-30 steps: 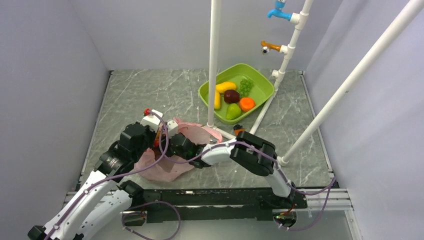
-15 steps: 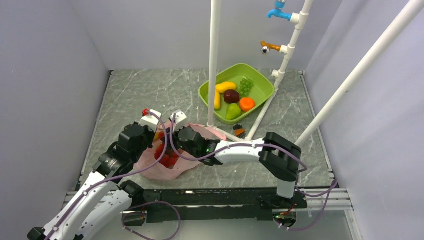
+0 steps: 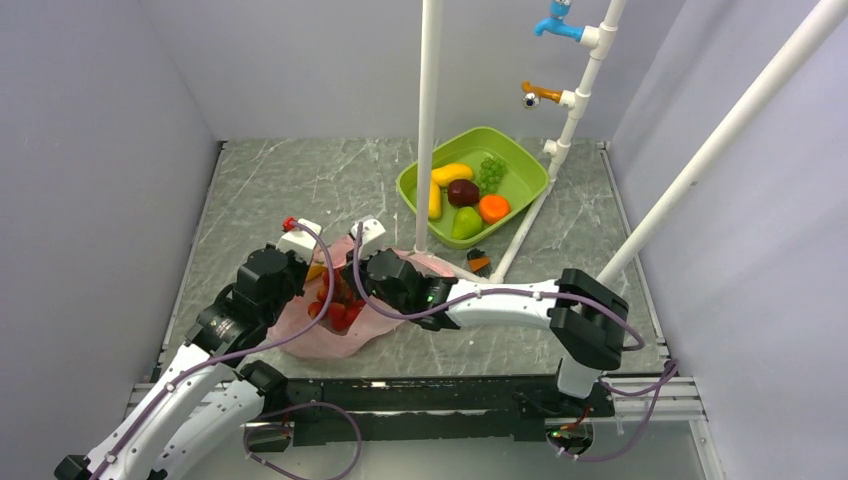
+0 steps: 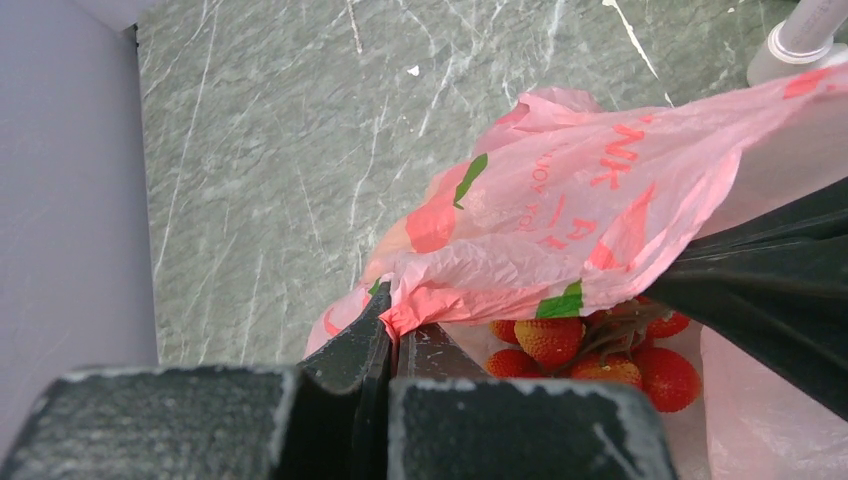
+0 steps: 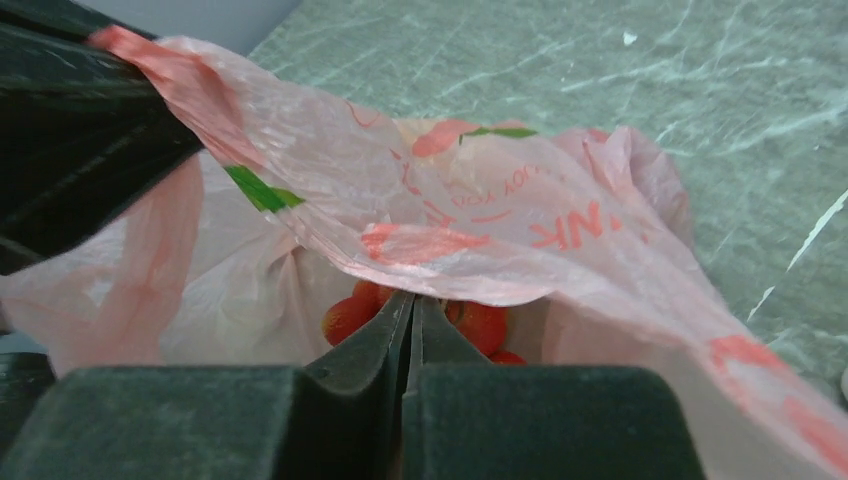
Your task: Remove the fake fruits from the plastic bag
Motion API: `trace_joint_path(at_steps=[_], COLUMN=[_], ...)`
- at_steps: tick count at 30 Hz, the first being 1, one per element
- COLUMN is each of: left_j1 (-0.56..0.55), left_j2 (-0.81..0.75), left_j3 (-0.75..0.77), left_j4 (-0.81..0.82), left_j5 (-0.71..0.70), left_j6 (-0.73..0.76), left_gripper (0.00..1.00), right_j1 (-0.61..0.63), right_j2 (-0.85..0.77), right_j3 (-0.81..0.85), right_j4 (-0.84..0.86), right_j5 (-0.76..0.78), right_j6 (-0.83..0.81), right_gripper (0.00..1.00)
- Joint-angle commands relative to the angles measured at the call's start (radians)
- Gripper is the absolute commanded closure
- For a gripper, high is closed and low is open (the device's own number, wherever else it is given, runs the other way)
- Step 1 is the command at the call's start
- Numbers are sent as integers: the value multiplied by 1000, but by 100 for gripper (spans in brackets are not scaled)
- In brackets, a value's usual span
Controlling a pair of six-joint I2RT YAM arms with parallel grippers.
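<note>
The pink plastic bag (image 3: 322, 340) lies on the table just ahead of the arm bases. My left gripper (image 3: 316, 274) is shut on the bag's rim, as the left wrist view (image 4: 392, 315) shows. My right gripper (image 3: 346, 284) is shut at the red fruit cluster's stems, under the rim. Under it the red fruit cluster (image 4: 590, 350) lies inside the bag; it also shows from above (image 3: 338, 313) and in the right wrist view (image 5: 480, 325). A green pear (image 3: 466, 223) and yellow bananas (image 3: 434, 200) lie in the green tub. No red apple is in view.
The green tub (image 3: 520, 190) at the back right also holds a yellow mango (image 3: 452, 173), green grapes (image 3: 490, 170), a maroon fruit (image 3: 462, 192) and an orange fruit (image 3: 493, 208). A white upright pole (image 3: 428, 130) stands just behind the bag. A small black and orange object (image 3: 479, 262) lies right of the bag.
My right arm has moved up. The bag's mouth has opened up and the red fruit cluster has come into view.
</note>
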Motion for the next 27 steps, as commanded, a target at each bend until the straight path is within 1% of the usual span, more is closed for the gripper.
trace_joint_path(at_steps=[1,6,7,9,11,13,14,16,19,23,27], left_j1=[-5,-5,-4,-4,-4,-5,-5,-5,-5,-5,-5], left_j2=[-2,0,-1,-1,-2,0,1,5,9,10,8], left_j3=[8,9,9,9,8,8,9,10,10,10,9], left_j4=[18,17,16,15,14,16,17,15,16,12,16], left_j5=[-22,-21,-20,-19,-19,-16,-16,-17,-17,-19,-18], left_j6=[-7,-11,-10,-11,-12,-10,-10,-11,-10,-13,-11], left_gripper=[100,100,100,100,100,100,100,100,100,100,100], right_j1=[-2,-1,-1,0,0,0,0,0,0,1,1], right_j2=[-88,-121,-122,-131,-142,-139,-131,-106,-47,32,78], right_j3=[48,29,17,-24,-68,-88,-89,-82,-58,34,87], right_j4=[-21,-26,-20,7,43,60,58,46,32,-24,-42], right_j5=[2,-14,-12,-3,-5,-7,-7,-8,-35,-21,4], right_j6=[-13,-16,-13,-4,-7,-26,-37,-45,-31,-34,-50], right_gripper=[100,100,96,70,52,41,39,37,36,41,45])
